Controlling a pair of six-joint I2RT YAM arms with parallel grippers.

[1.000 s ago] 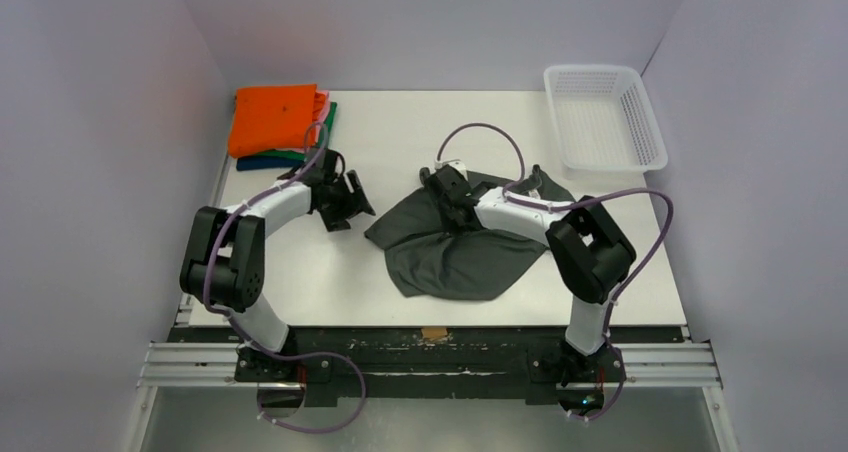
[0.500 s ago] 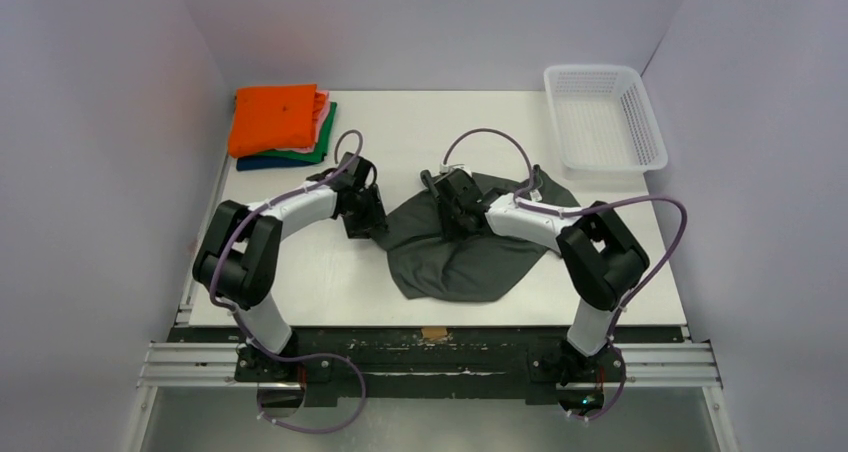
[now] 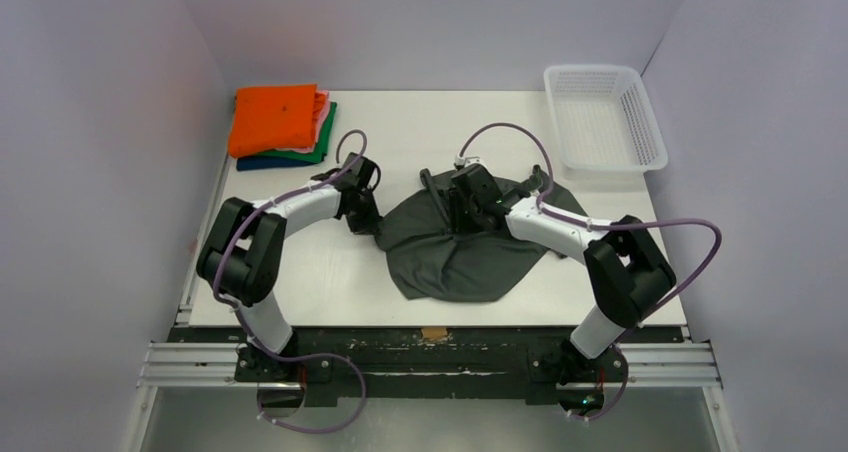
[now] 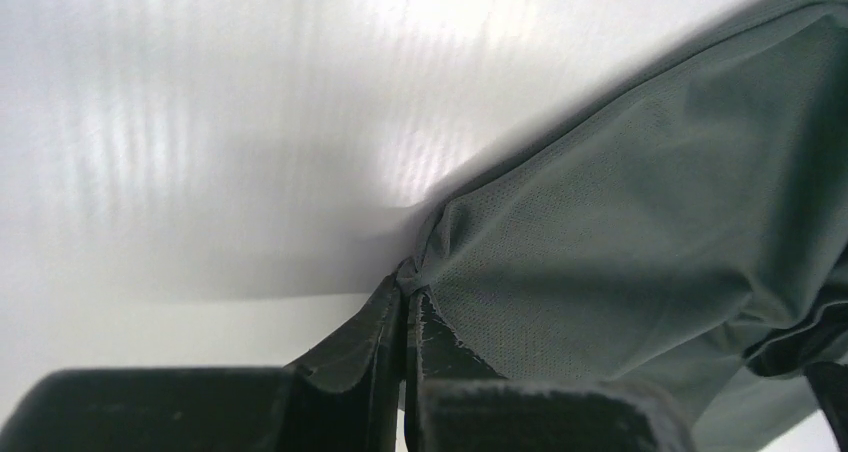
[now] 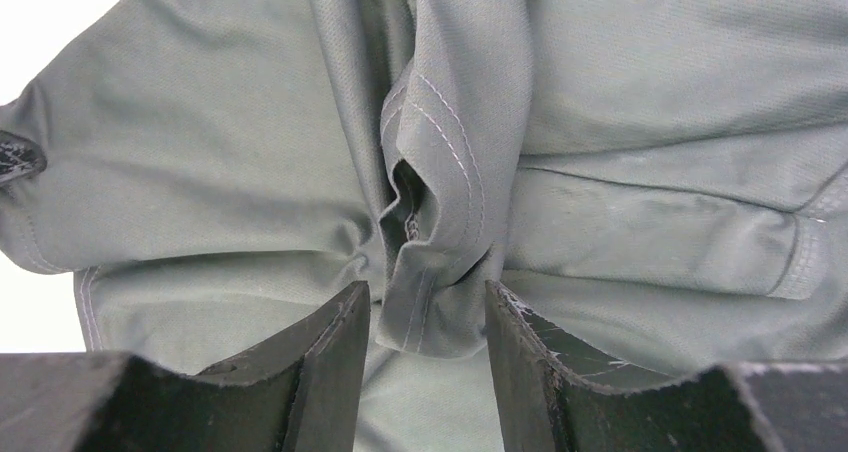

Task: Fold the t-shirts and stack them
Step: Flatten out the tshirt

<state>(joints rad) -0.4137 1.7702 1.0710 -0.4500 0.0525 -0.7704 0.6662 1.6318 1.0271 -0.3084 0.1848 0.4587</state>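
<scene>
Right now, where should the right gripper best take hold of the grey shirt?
On the stitched fold bunched up between the right gripper's open fingers, coming straight down from above. That ridge of the grey shirt stands raised off the table, so fingers can close across it. The left gripper is shut on the shirt's left edge, which should help keep the cloth taut.

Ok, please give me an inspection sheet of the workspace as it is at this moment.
Surface: white table, bare around the cloth.
Job's things: charcoal shirt crumpled at the middle; folded stack at the far left corner, orange on top.
Clutter: white mesh basket at the far right corner, looks empty.
Grippers: left claw shut on the shirt's left edge; right claw open around a seamed fold.
Cables: purple cables loop above both arms, clear of the cloth.
Surroundings: plain walls, nothing seen.
</scene>
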